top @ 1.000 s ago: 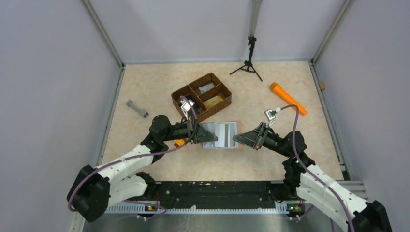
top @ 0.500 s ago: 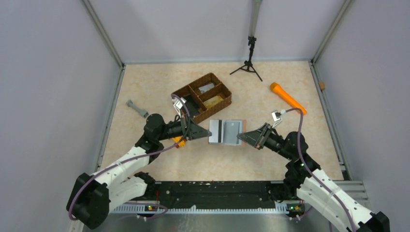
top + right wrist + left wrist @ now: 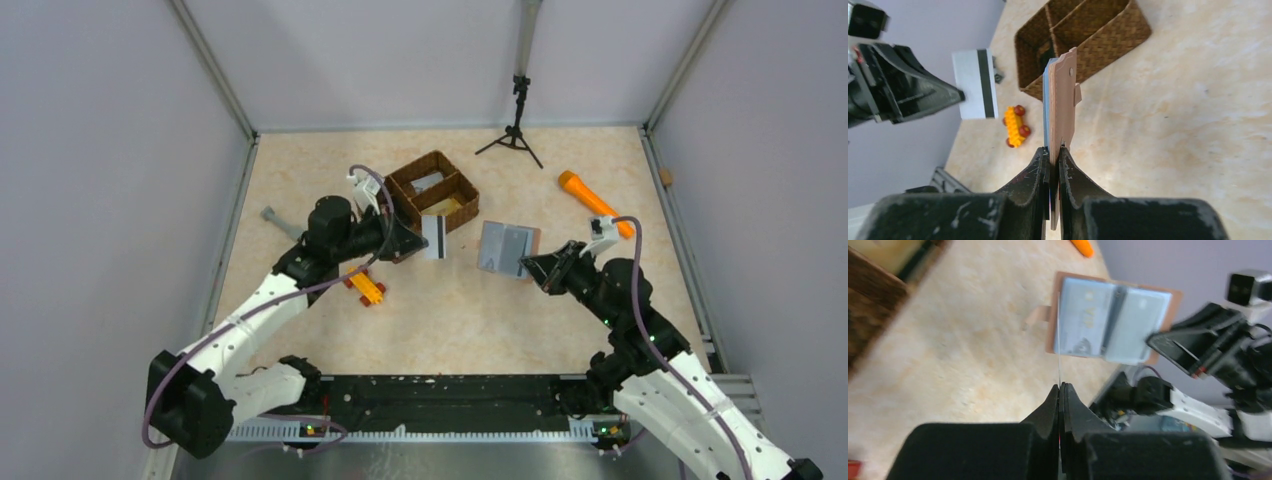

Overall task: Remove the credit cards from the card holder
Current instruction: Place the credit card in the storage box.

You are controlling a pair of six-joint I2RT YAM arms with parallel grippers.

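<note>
Basket (image 3: pixel 868 292) blurred, cropped at the left wrist view's corner — card holder (image 3: pixel 1176 307) lettering seemingly unreadable.

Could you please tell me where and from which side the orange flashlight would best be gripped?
Probably around the slim barrel of the orange flashlight, mid-length, from above, closing across its width: it lies flat and diagonal on the table, wider head farthest.

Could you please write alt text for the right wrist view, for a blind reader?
The right claw grips the tan card holder, seen edge-on. At left, the left claw holds a white card with a dark stripe, apart from the holder; a yellow toy and a brown woven basket lie on the table beyond.
</note>
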